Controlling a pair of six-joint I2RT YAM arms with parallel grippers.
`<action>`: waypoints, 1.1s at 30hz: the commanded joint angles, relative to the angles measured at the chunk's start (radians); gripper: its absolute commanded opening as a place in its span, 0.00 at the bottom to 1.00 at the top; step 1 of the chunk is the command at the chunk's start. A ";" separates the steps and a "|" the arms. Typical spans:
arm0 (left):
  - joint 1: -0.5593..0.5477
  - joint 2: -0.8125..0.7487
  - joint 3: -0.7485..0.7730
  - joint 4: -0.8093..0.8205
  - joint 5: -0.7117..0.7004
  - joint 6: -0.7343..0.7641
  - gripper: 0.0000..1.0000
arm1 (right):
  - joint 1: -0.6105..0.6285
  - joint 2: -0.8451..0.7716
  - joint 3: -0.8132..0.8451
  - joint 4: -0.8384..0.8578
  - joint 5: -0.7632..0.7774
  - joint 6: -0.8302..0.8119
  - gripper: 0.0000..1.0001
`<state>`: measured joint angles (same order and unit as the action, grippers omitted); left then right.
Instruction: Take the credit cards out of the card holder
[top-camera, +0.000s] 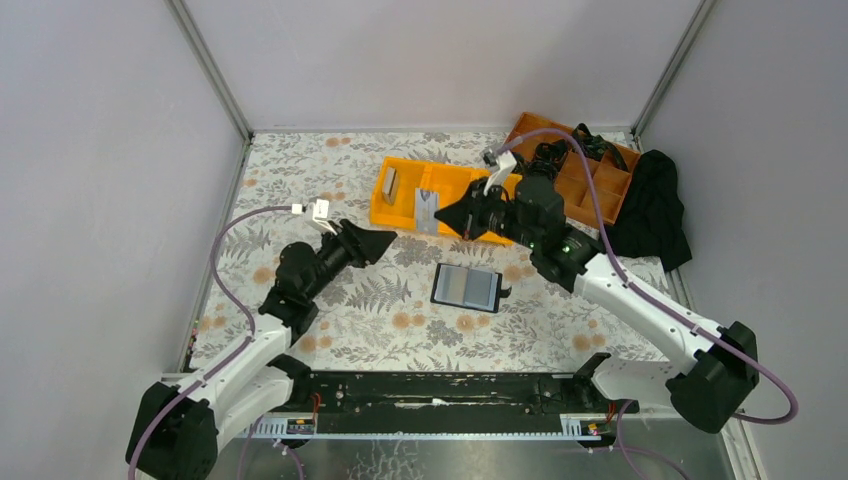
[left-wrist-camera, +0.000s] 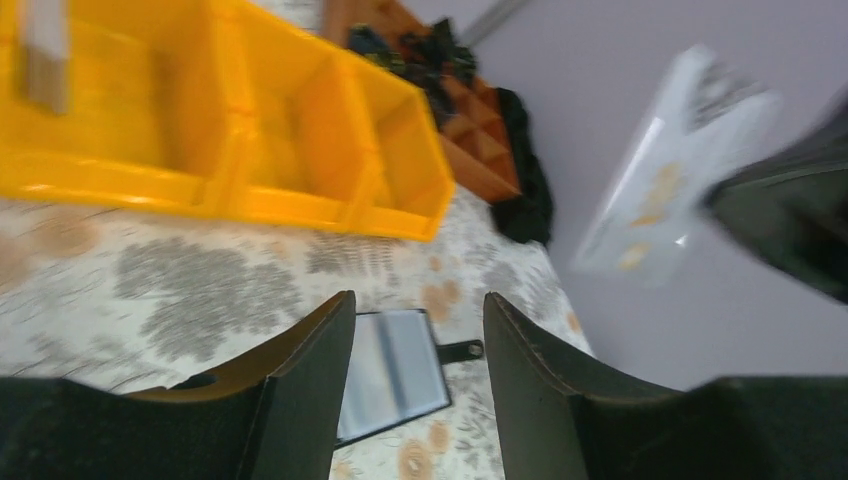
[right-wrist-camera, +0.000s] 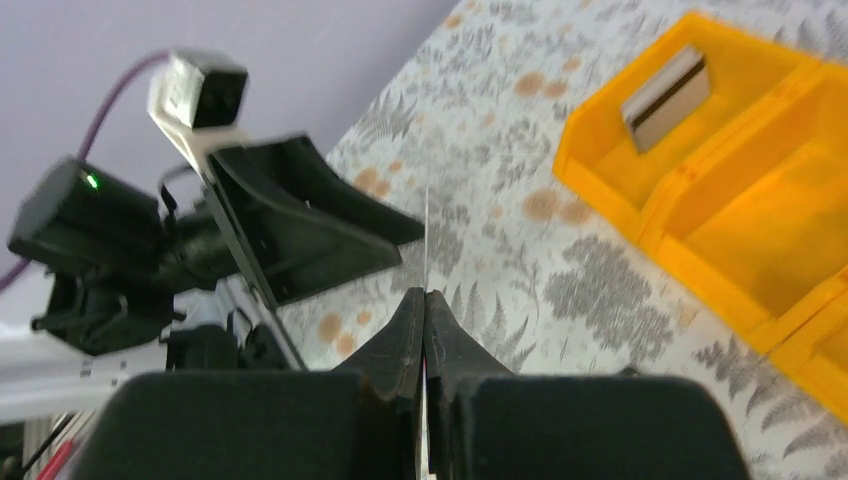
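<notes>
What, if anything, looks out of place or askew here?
Little: one credit card stands on edge against the wall of the yellow bin's left-end compartment instead of lying flat. Nothing looks spilled or damaged.

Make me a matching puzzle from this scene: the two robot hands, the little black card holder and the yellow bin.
Things:
1. left hand
2. right hand
3. card holder
4. yellow bin

States:
A. lies open on the table
B. shut on a credit card
C. has one card leaning in an end compartment
D. open, holding nothing

Pairs: 1-D, 2-B, 3-A, 4-C
</notes>
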<state>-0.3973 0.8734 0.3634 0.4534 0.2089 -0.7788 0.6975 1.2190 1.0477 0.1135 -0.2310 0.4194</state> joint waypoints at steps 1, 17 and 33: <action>0.002 0.028 -0.013 0.329 0.242 -0.060 0.57 | -0.003 -0.066 -0.097 0.059 -0.138 0.045 0.00; -0.070 0.087 -0.036 0.463 0.288 -0.057 0.54 | -0.003 -0.224 -0.208 0.063 -0.213 0.061 0.00; -0.154 0.246 0.019 0.679 0.380 -0.132 0.44 | -0.003 -0.155 -0.205 0.104 -0.293 0.073 0.00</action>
<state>-0.5251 1.0809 0.3523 0.9829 0.5552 -0.8860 0.6975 1.0462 0.8284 0.1585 -0.4820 0.4908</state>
